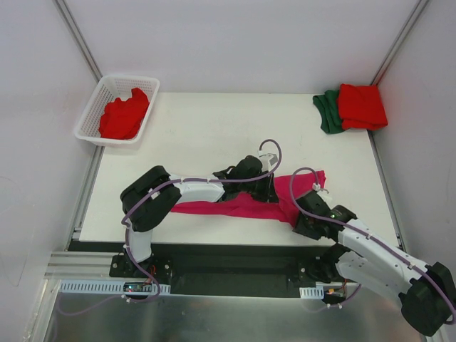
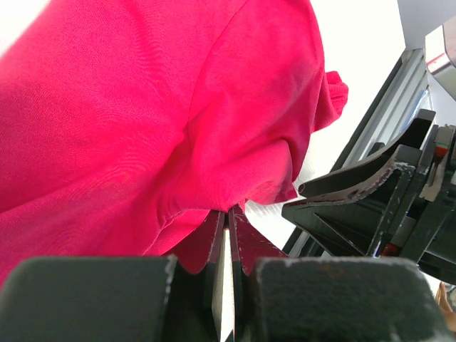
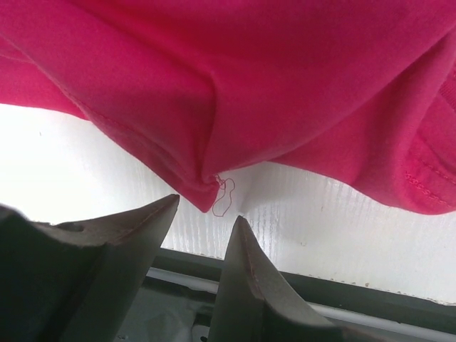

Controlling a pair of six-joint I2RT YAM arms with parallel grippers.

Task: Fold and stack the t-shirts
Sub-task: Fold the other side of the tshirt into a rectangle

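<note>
Right now the right fingers [image 3: 206, 208] stand partly open and empty at the near edge of the surface [image 1: 214, 135]. A corner of the pink t-shirt [image 1: 214, 208], trailing a loose thread, hangs just ahead of their tips, not yet between them. The coming move seems to turn on this: the corner lies straight in front, so a short advance and a close should take it.

The shirt's long axis runs left to right along the near edge and reaches well to the left of these fingers. Further along it the left fingers [image 2: 226, 224] are closed. The creases in the cloth gather at their tips, so I judge they pinch the pink shirt near its middle. The right arm is nearer to the free corner.

Far beyond both pairs of fingers, to the right, a folded red t-shirt [image 1: 362, 105] lies on a dark green t-shirt [image 1: 328, 110]. Far to the left, a second red t-shirt [image 1: 125, 114] sits crumpled in a white basket [image 1: 85, 121].

Count: four shirts (one pink, two red, one green) and one basket.
</note>
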